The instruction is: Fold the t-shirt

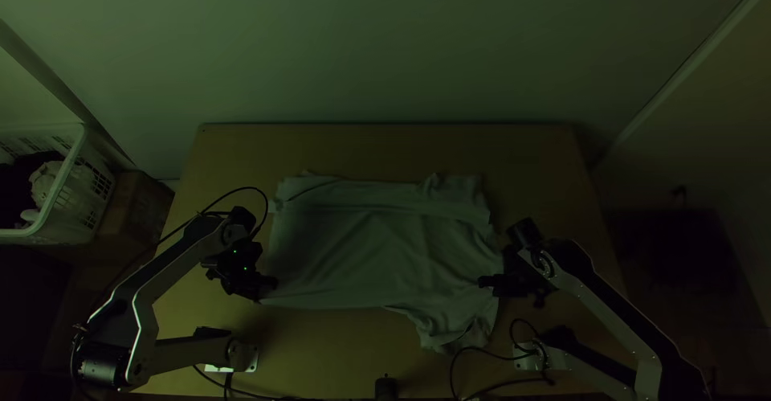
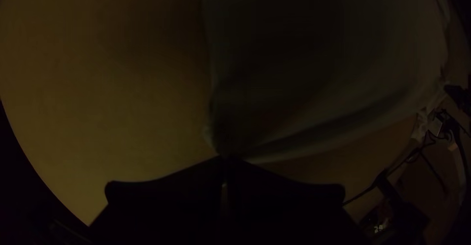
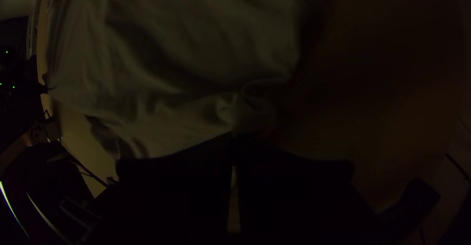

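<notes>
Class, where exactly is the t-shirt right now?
In the top view, the t-shirt lies mostly flat across the middle of the table, its near left corner at the left gripper, its right side at the right gripper.

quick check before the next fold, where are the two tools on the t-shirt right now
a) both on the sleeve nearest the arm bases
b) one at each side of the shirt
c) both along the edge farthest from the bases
b: the left tool pinches a corner of the t-shirt, the right tool its opposite side.
</notes>
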Robot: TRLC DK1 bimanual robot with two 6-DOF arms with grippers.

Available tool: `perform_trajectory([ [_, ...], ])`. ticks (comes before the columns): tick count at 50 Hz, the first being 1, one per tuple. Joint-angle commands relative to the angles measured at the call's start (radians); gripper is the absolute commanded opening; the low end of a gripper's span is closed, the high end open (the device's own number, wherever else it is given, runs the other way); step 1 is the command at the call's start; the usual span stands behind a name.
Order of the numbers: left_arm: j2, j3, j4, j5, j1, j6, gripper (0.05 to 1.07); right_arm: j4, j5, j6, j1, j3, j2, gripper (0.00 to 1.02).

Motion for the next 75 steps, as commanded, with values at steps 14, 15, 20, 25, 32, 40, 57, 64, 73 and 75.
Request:
perform_trajectory([
  [14, 0.019, 0.036, 0.035, 0.009, 0.078, 0.062, 0.08, -0.063, 0.061, -0.077, -0.037, 0.035, 0.023, 0.03],
  [15, 0.019, 0.042, 0.035, 0.009, 0.079, 0.059, 0.08, -0.063, 0.061, -0.076, -0.037, 0.039, 0.02, 0.03],
  [20, 0.019, 0.079, 0.039, 0.009, 0.081, 0.051, 0.08, -0.063, 0.061, -0.073, -0.032, 0.067, 0.013, 0.03],
  [25, 0.028, 0.13, 0.045, 0.011, 0.085, 0.046, 0.08, -0.063, 0.061, -0.068, -0.031, 0.099, 0.013, 0.03],
  [32, 0.057, 0.208, 0.047, 0.014, 0.104, 0.039, 0.08, -0.063, 0.061, -0.064, -0.026, 0.147, 0.017, 0.03],
  [40, 0.079, 0.283, 0.047, 0.037, 0.108, 0.037, 0.08, -0.038, 0.064, -0.056, -0.029, 0.199, 0.025, 0.03],
  [57, 0.179, 0.501, 0.013, 0.043, 0.105, 0.031, 0.08, 0.019, 0.091, -0.053, -0.054, 0.292, 0.114, 0.03],
  [64, 0.223, 0.581, 0.001, 0.043, 0.104, 0.028, 0.08, 0.054, 0.098, -0.03, -0.058, 0.322, 0.149, 0.03],
  [73, 0.286, 0.67, -0.007, 0.043, 0.105, 0.028, 0.08, 0.132, 0.114, -0.007, -0.065, 0.355, 0.186, 0.03],
  [75, 0.303, 0.69, -0.014, 0.043, 0.105, 0.029, 0.08, 0.143, 0.121, -0.004, -0.069, 0.366, 0.197, 0.03],
])
